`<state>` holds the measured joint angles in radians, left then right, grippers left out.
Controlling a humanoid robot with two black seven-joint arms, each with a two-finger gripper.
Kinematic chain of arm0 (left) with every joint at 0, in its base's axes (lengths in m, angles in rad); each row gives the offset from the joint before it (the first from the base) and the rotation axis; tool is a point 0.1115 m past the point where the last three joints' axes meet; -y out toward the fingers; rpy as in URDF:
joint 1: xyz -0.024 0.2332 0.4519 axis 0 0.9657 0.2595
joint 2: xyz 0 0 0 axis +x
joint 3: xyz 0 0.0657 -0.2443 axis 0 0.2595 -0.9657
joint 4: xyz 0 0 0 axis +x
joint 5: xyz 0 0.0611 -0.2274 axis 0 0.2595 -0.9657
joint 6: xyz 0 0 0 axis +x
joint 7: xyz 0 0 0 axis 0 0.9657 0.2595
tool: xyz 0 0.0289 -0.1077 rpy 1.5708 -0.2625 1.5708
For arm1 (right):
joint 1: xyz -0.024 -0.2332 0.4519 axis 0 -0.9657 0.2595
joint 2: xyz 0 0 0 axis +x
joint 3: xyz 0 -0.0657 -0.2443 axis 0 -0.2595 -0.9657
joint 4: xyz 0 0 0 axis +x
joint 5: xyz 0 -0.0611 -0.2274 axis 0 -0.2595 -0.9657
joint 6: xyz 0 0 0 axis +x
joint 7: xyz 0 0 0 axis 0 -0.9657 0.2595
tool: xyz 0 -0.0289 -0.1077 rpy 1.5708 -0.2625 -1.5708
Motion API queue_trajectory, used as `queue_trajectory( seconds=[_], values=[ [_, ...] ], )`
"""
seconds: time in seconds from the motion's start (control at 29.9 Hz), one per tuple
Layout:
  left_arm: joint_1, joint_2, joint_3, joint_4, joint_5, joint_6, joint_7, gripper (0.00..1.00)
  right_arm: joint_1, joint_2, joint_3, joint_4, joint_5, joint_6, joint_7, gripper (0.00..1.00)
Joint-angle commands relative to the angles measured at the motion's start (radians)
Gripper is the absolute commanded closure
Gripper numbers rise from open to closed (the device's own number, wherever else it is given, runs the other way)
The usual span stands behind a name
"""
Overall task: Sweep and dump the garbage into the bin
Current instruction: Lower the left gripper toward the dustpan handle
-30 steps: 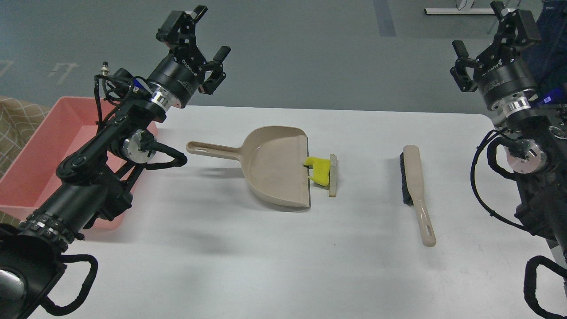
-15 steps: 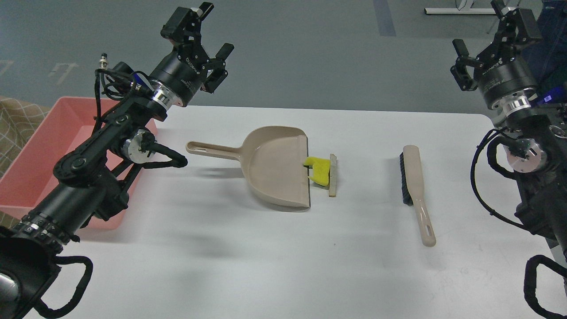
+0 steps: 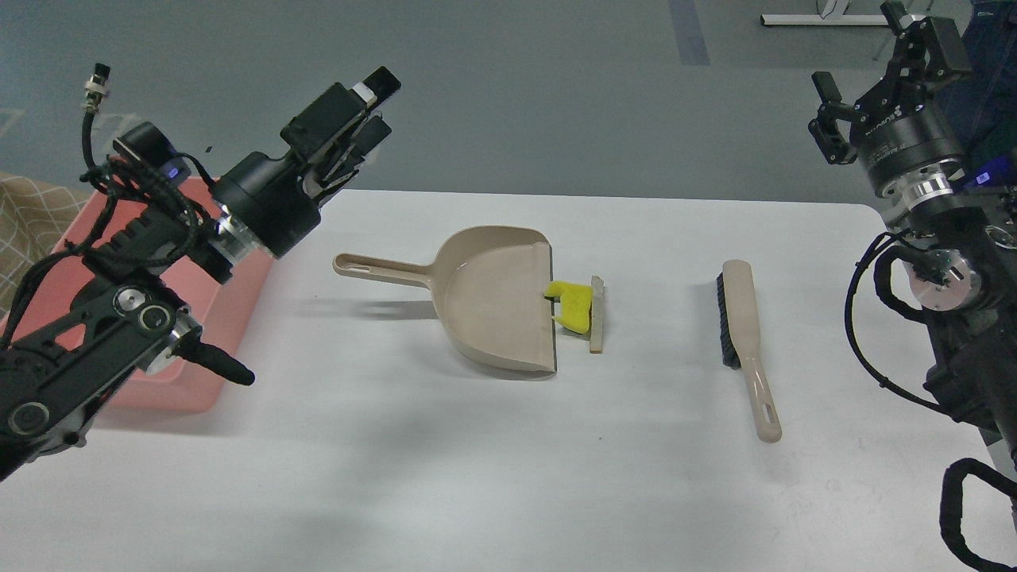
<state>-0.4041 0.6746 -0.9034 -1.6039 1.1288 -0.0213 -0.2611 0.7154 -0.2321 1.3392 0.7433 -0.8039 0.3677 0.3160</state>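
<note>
The garbage lies mid-table at the open mouth of the beige dustpan: a yellow curved scrap touching the pan's lip, and a flat whitish slice right beside it. The pink bin stands at the table's left edge, largely hidden behind my left arm. My left gripper is raised above the table's back left, turned side-on, open and empty, up and left of the dustpan handle. My right gripper is open and empty, high at the far right.
A beige brush with black bristles lies on the white table right of the garbage, its handle pointing toward me. My right arm's cables hang over the table's right edge.
My left arm has swung and rolled its wrist, so the gripper now points right and sits slightly higher and side-on. The right arm, dustpan, garbage and brush have not moved.
</note>
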Motion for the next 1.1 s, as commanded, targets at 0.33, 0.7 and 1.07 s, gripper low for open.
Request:
queue_trajectory(
  seconds=[0.33, 0.7, 1.07],
  values=[
    [0.212, -0.199, 0.009, -0.042, 0.302, 0.115, 0.089, 0.03, 0.001, 0.000, -0.008, -0.002, -0.001, 0.000, 0.000, 0.00],
    [0.278, -0.257, 0.084, 0.062, 0.339, 0.296, 0.157, 0.03, -0.001, 0.000, -0.025, -0.001, -0.001, -0.001, 0.000, 0.00],
    [0.315, -0.381, 0.072, 0.197, 0.304, 0.359, 0.197, 0.03, -0.004, 0.000, -0.028, -0.001, -0.001, -0.001, 0.000, 0.00]
  ],
)
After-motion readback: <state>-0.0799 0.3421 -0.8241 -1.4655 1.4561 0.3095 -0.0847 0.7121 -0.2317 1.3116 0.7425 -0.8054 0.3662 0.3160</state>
